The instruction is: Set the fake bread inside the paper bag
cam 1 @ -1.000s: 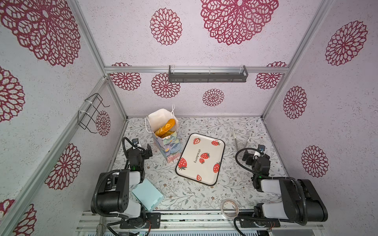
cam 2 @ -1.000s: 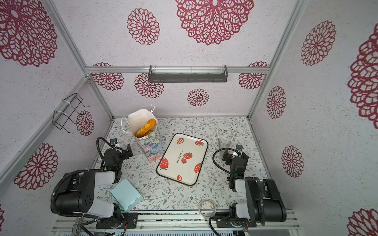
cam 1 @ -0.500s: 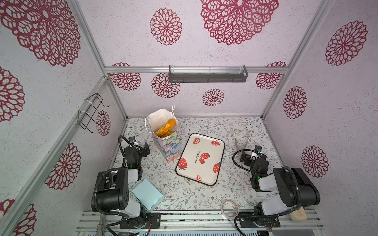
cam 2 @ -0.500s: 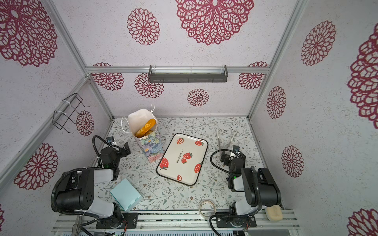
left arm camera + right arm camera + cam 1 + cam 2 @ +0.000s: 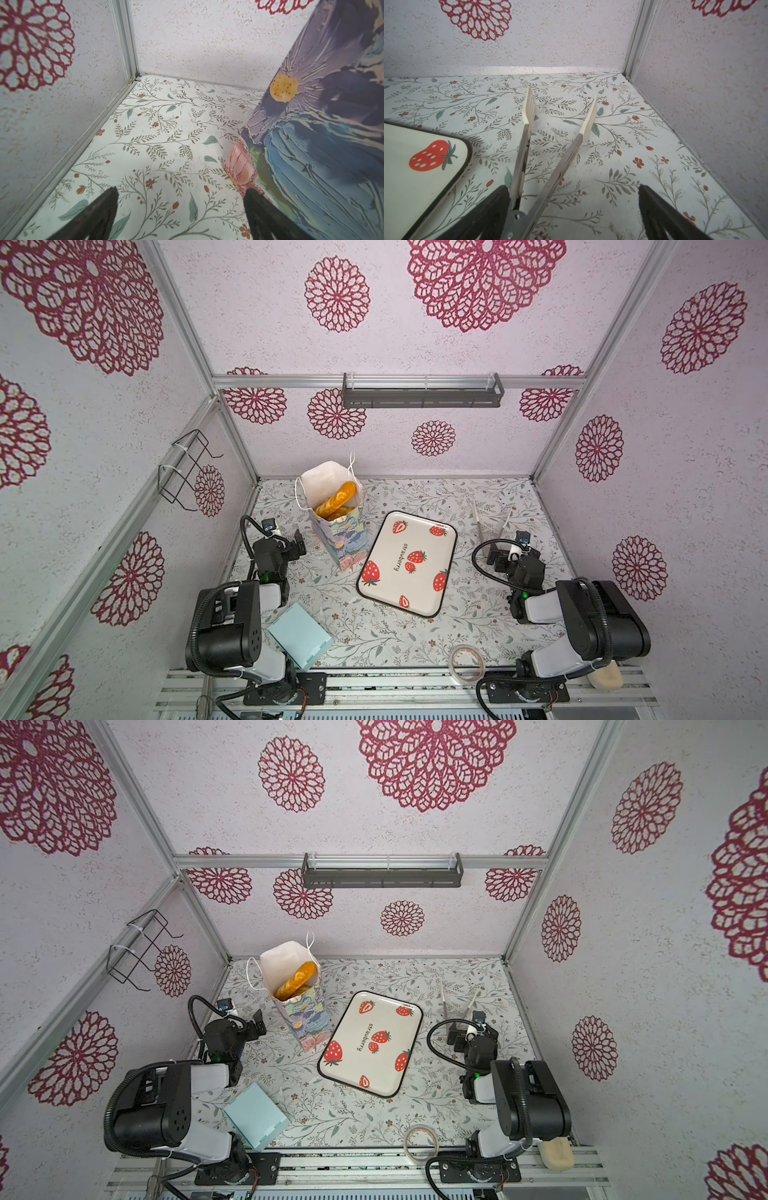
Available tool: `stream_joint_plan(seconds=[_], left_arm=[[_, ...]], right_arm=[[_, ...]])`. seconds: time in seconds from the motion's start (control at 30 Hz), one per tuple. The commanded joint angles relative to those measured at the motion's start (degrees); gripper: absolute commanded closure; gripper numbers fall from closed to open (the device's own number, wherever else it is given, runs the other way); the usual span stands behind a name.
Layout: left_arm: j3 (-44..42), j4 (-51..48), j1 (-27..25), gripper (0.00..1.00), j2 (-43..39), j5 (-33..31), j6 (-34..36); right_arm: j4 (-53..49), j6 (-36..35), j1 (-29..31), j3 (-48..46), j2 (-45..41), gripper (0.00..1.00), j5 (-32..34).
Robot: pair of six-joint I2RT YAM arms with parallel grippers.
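Bread check: long golden loaf point(image 5: 338, 498) leans inside the paper bag point(image 5: 338, 541), its upper end showing at the open mouth. More golden pieces lie under it; I cannot read the count. The bag stands upright at the back left of the table point(image 5: 478, 497), just beside the strawberry tray point(image 5: 424, 537).

My left gripper point(image 5: 182, 192): jaws spread wide, holding nothing, low over the table next to the bag's painted side. Whether one finger touches the bag I cannot tell.

My right gripper point(image 5: 573, 188): jaws equally wide, nothing clamped. A pair of tongs point(image 5: 521, 158) lies on the table with its hinge end between my right fingers, close to one of them, arms splayed toward the back wall.

Also noted: a light blue box point(image 5: 299, 635) by my left arm's base and a tape ring point(image 5: 453, 662) at the front edge.
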Motion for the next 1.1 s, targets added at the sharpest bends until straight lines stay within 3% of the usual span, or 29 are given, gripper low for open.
stream_joint_plan(seconds=[0.0,1.07], left_arm=[[0.55,0.62,0.16,0.03,0.03,0.55,-0.16],[0.54,0.62,0.30,0.03,0.11,0.61,-0.33]], right_arm=[[1.44,-0.67,-0.10,0.57,-0.45,0.01,-0.09],[1.13,-0.76,-0.11,0.77,-0.36,0.01,-0.08]])
